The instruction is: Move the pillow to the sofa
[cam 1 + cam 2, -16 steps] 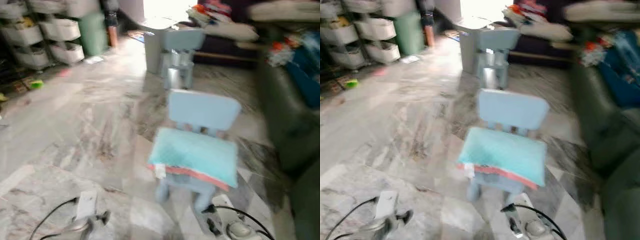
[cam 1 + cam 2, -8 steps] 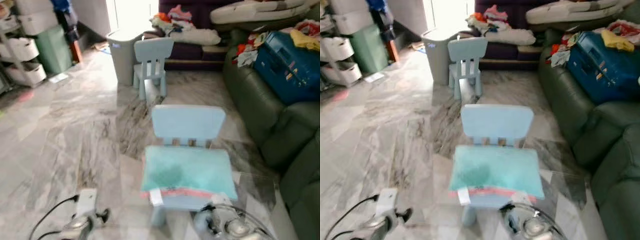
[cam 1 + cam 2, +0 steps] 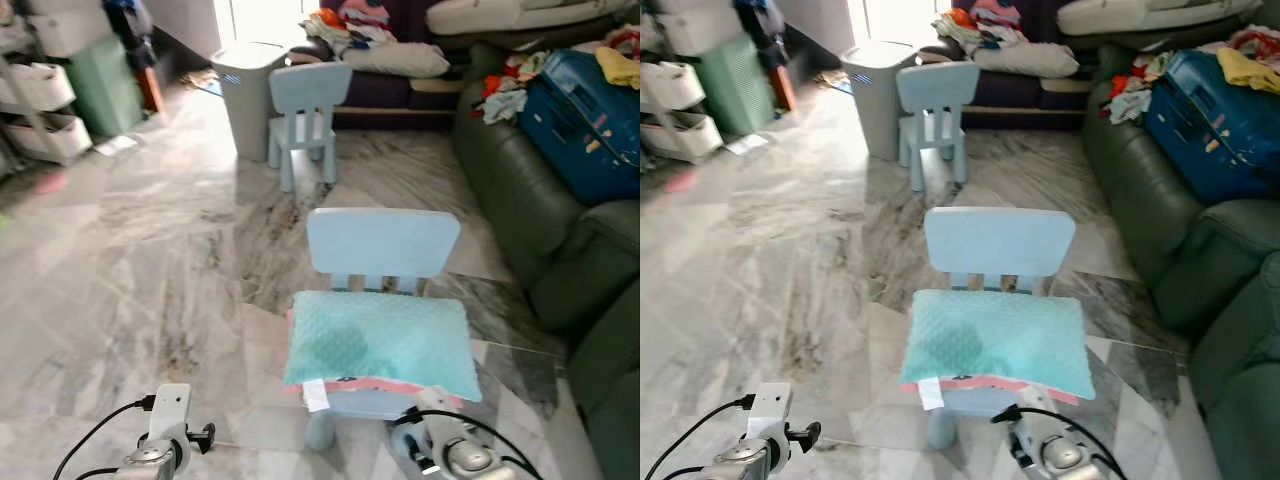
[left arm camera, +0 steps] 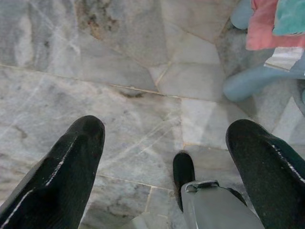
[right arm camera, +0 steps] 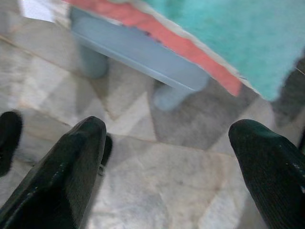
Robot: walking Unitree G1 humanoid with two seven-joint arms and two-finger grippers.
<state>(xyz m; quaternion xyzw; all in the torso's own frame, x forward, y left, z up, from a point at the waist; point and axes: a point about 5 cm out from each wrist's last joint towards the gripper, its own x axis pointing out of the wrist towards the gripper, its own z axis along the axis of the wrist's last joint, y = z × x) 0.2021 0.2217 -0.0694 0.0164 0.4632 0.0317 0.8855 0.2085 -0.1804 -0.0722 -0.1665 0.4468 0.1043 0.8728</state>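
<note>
Sofa (image 3: 545,215), dark green, is seen along the right edge of the frame, its seat crowded by a blue suitcase (image 3: 585,120) and loose clothes; a pillow set down there could be left balanced on clutter and slide off. Marble floor (image 3: 130,270) is spread across the left and centre. The small blue chair (image 3: 383,240) is placed at lower centre, and the teal pillow (image 3: 378,345) is laid flat on its seat, overhanging the sides. A one-sided grab could tip the light chair or drag the pillow onto the floor. The left gripper (image 4: 162,167) and right gripper (image 5: 167,162) are held low with fingers spread wide and nothing between them.
</note>
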